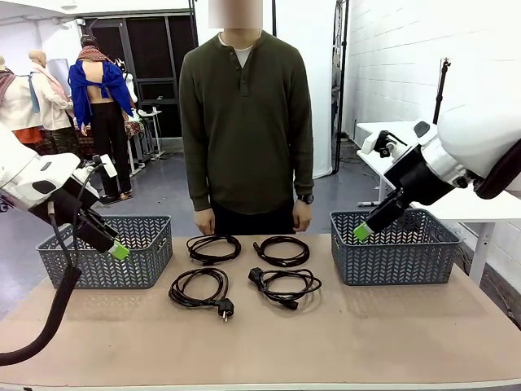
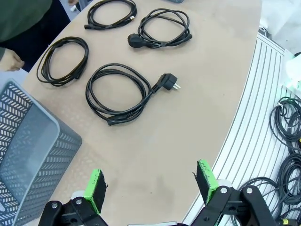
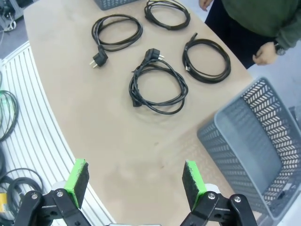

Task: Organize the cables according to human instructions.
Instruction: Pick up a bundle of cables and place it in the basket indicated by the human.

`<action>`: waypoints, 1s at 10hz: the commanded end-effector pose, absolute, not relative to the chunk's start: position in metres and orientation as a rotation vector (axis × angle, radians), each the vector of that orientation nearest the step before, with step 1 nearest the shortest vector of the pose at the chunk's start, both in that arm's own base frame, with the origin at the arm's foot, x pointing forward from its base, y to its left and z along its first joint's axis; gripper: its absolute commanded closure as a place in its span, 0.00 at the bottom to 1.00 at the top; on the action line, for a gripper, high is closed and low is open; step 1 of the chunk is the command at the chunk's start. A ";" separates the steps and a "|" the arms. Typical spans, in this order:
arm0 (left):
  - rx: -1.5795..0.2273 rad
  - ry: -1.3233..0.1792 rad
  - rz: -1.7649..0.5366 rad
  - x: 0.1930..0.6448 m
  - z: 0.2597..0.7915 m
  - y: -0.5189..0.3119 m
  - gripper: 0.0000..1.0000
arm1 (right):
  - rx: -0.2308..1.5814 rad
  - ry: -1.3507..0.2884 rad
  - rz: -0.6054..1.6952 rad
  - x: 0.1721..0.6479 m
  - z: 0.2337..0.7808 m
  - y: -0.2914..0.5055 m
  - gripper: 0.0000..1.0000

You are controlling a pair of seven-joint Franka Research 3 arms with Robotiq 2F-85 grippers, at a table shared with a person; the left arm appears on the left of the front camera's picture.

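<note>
Barely begun, by the look. All four cables (image 1: 213, 248) lying coiled mid-table, two by two, none touching. Left basket (image 1: 146, 257) at 9 o'clock, right basket (image 1: 391, 261) at 3 o'clock; no cord visible inside either. Left gripper (image 1: 120, 251) hovering by the 9 o'clock basket, jaws wide, holding nothing. Right gripper (image 1: 362, 232) by the 3 o'clock basket's near corner, likewise wide and empty. Person (image 1: 244, 122) at 12 o'clock, hands down, not pointing. Left to do: all four cables, pending instruction.
</note>
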State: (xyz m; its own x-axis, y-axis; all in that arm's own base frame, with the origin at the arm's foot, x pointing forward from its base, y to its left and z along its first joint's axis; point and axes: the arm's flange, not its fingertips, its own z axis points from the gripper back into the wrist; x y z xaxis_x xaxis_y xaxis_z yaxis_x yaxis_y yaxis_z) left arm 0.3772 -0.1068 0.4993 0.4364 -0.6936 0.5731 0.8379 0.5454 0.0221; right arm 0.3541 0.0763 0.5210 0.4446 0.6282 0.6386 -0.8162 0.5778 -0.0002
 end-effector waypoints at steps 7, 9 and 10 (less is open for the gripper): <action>-0.303 -0.575 -0.974 0.377 0.499 -0.104 0.00 | 0.352 -0.638 0.919 0.356 0.519 0.077 0.00; -0.303 -0.575 -0.974 0.377 0.499 -0.104 0.00 | 0.352 -0.638 0.919 0.356 0.519 0.077 0.00; -0.303 -0.575 -0.974 0.377 0.499 -0.104 0.00 | 0.352 -0.638 0.919 0.356 0.519 0.077 0.00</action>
State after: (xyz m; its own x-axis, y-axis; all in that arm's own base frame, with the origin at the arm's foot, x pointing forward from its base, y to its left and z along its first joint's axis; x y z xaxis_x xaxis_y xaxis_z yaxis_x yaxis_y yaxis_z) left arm 0.3773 -0.1064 0.4993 0.4375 -0.6928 0.5733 0.8370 0.5468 0.0220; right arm 0.3538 0.0764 0.5211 0.4456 0.6295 0.6365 -0.8155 0.5787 -0.0013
